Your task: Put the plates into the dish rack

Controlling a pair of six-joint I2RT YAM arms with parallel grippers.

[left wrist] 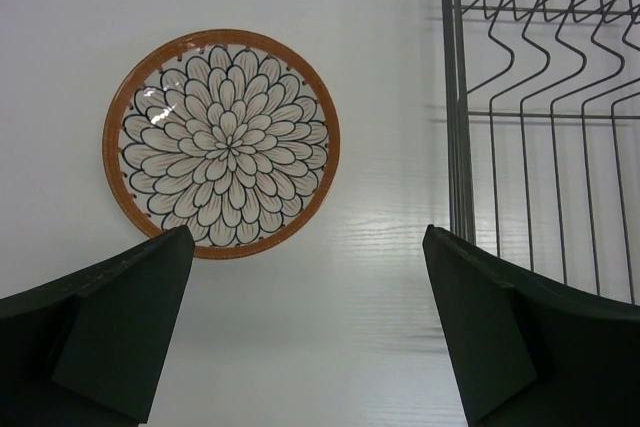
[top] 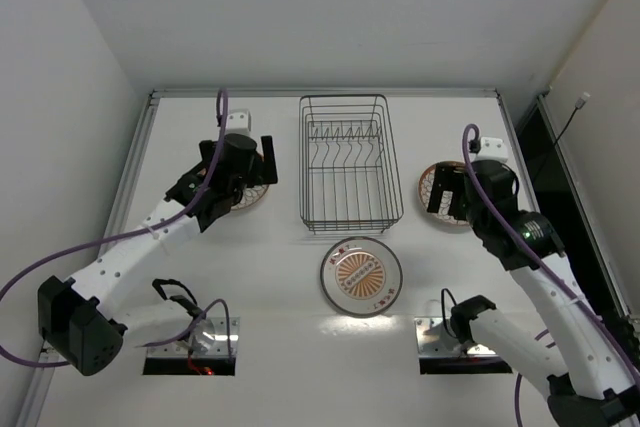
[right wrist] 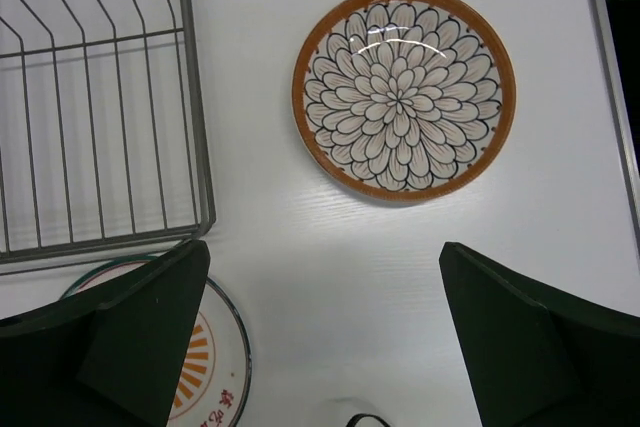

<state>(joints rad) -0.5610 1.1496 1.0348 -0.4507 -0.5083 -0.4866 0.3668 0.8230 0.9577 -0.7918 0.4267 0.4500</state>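
Observation:
The dish rack of dark wire stands at the middle back with nothing in it. A white plate with an orange sunburst lies flat just in front of it. One brown-rimmed petal plate lies left of the rack, partly under my left gripper. The other lies right of the rack, partly under my right gripper. Both grippers hover open above the table. The left gripper is over its plate. The right gripper is just short of its plate.
A raised rail bounds the table on the right, with a dark gap beyond it. White walls close in the back and left. The sunburst plate lies well away from the right gripper, to its front left.

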